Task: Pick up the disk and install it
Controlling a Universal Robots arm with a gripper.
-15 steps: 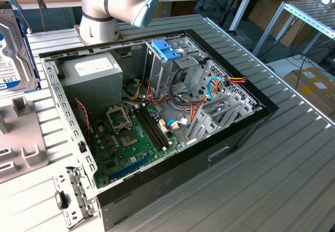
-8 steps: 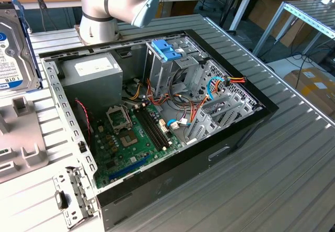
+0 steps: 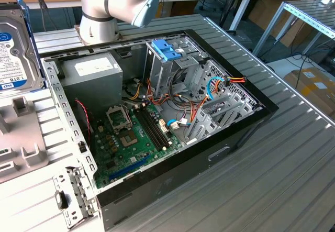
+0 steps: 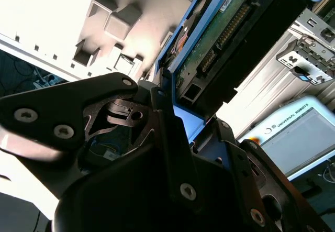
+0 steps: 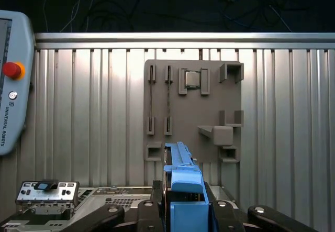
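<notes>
Jaws clamped on the disk [image 5: 186,182], its blue-framed edge seated between the fingers of the gripper [image 5: 186,213]. Disk held apart from the grey fixture plate [image 5: 193,111], beside the open computer case [image 3: 172,111] on the ribbed table [image 3: 293,153].

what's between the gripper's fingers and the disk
Nothing. In both wrist views the gripper is shut on the disk, with its fingers tight against the disk's blue sides and no gap showing.
</notes>
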